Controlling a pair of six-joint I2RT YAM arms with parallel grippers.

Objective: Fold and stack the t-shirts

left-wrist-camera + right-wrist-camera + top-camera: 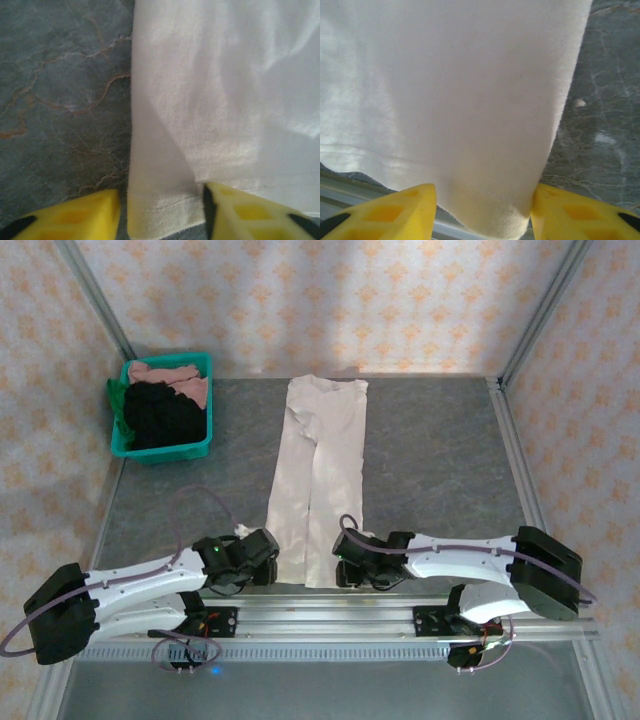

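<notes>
Cloth lies in a long strip down the middle of the table (pixel 430 460): the cream shirt (pixel 318 480), folded lengthwise, runs from the upper centre of the top view to the lower centre, where its near end sits between the two claws. The left claw (pixel 262 565) is at the strip's lower left corner and the right claw (pixel 345 568) at its lower right corner.

In the left wrist view the left claw (pixel 162 210) stands partly open, its yellow fingers (pixel 75 215) astride the hemmed corner of the cream shirt (pixel 210 100). A thin gap shows between the left finger and the folded edge, while the other finger overlaps the cloth.

In the right wrist view the right claw (pixel 482 210) has the corner of the cream shirt (pixel 460 100) filling the space between its fingers. Whether it pinches the cloth I cannot tell.

At upper left of the top view a teal bin (pixel 160 452) holds a black shirt (pixel 160 412), a pink shirt (pixel 170 375) and a green shirt (pixel 117 405) at its left wall.
</notes>
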